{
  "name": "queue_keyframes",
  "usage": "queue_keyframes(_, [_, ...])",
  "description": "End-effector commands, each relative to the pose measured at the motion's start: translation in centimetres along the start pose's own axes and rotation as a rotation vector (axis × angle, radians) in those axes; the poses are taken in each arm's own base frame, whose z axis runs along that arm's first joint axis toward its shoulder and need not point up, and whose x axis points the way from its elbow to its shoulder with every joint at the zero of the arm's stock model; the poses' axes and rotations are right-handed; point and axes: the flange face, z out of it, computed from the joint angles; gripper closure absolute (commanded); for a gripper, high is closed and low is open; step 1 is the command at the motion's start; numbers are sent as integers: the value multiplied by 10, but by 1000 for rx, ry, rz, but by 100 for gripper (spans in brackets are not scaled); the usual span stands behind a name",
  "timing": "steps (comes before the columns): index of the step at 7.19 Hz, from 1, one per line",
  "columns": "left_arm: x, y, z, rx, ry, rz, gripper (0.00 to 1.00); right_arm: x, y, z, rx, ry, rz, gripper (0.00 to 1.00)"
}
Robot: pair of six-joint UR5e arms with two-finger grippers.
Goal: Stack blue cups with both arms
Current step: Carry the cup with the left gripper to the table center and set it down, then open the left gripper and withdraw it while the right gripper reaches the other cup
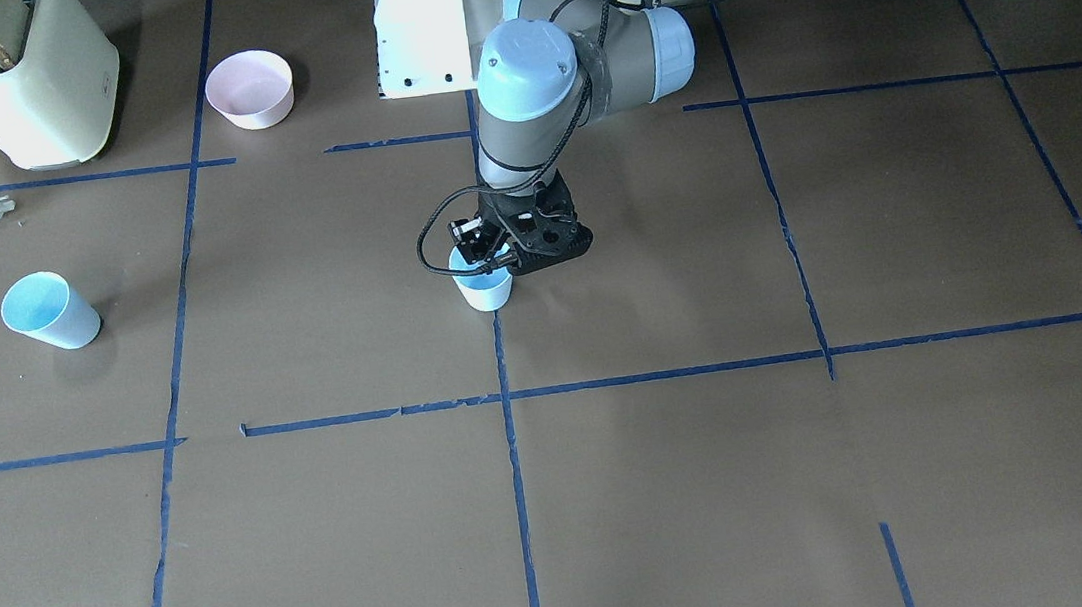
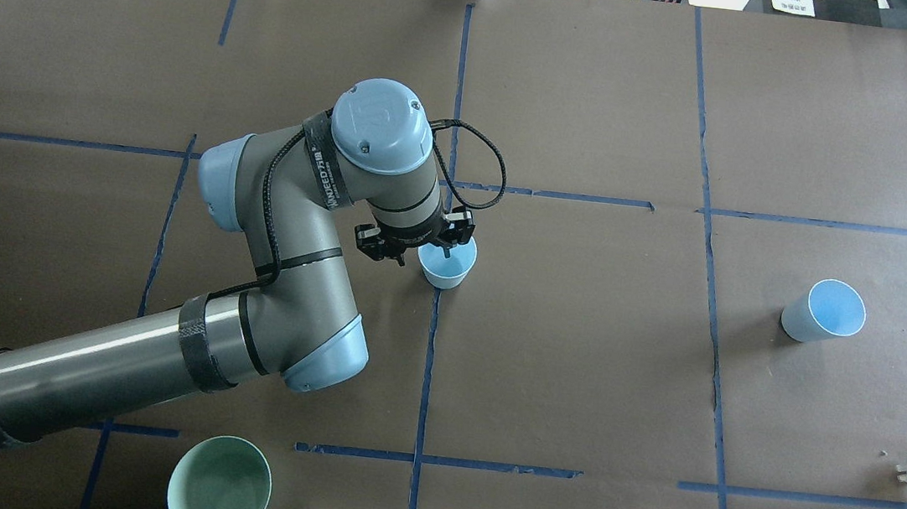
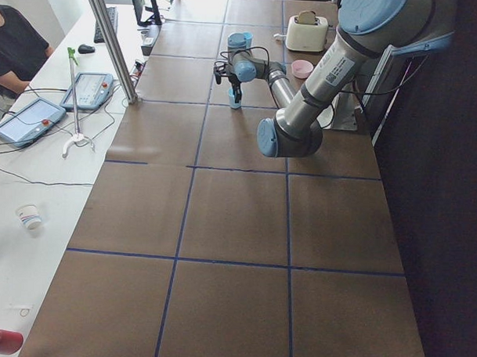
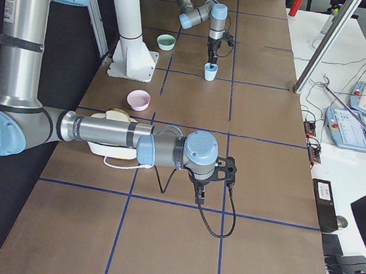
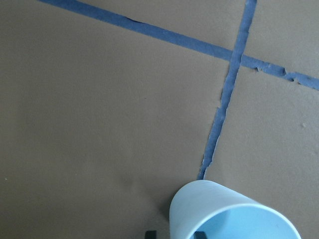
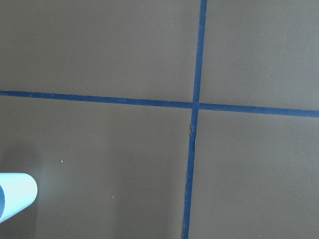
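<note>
Left end effector (image 1: pixel 494 258) sat right on the centre cup (image 2: pixel 446 264), mid-frame in the overhead view, on the vertical tape line (image 2: pixel 429 353). The cup stood upright on the worktop (image 2: pixel 576 369), mouth up, long axis vertical. It lay just down and right of the end effector in the overhead view, so the fingers (image 5: pixel 149 233) came in at its left rim, not over its centre. In the left wrist view two tips showed at the bottom edge with a narrow gap between them, one outside the wall and one at the rim. A sliver of worktop showed between the outer tip and the wall, so I read it as slightly parted and gripping nothing. Inner-side contact couldn't be told. The second cup (image 2: pixel 822 312) was well apart at the right edge of the overhead view, mouth up, apparently upright too. The right arm was clearly nearer to it. It showed at the lower left corner of the right wrist view, so it lay off to one side of the right end effector (image 4: pixel 198 193), not under it. That one showed only in the right side view, so I couldn't tell how far apart its fingers were. My read: the stack hinges on lining up the two vertical axes, one cup lowered straight into the other.
</note>
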Motion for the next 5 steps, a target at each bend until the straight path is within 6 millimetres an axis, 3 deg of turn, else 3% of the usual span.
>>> queue_keyframes(1, [-7,0,-36,13,56,7,0,-1,-1,0,1,-4,-1,0])
queue_keyframes(2, [-13,-2,-48,18,69,6,0,0,0,1,-2,-12,3,0])
queue_keyframes(3, [-38,-13,-68,-4,62,-17,0,-2,-1,-1,3,-13,-3,0])
queue_keyframes(4, [-69,-25,-91,-3,54,-46,0,-17,-3,-6,14,-13,27,0])
queue_keyframes(5, [-95,-21,-102,5,22,38,0,-60,-10,3,22,-24,49,0])
